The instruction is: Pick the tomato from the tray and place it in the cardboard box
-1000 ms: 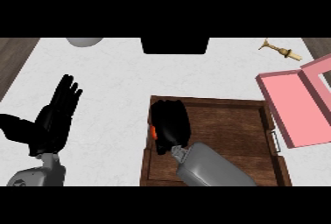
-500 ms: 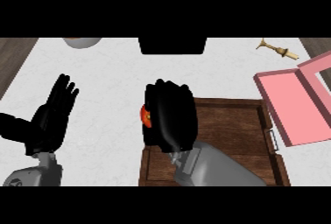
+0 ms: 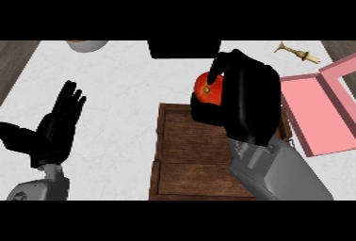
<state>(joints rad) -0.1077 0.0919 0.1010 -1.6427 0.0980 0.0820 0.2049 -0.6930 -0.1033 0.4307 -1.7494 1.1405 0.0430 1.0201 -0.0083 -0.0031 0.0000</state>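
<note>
The right hand (image 3: 240, 101) has its fingers curled round the tomato (image 3: 208, 88), held above the wooden tray's (image 3: 188, 155) far edge. Pickup looks done; the pink cardboard box (image 3: 316, 117) to the right awaits it. The left hand (image 3: 55, 127) rests open.

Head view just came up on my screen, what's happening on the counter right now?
The right hand is curled round the tomato and holds it above the far edge of the wooden tray. The pink box lies open to the right of the tray, and the tomato is not over it yet. The left hand rests open at the left of the view, fingers up. A small brass object lies beyond the box.
</note>
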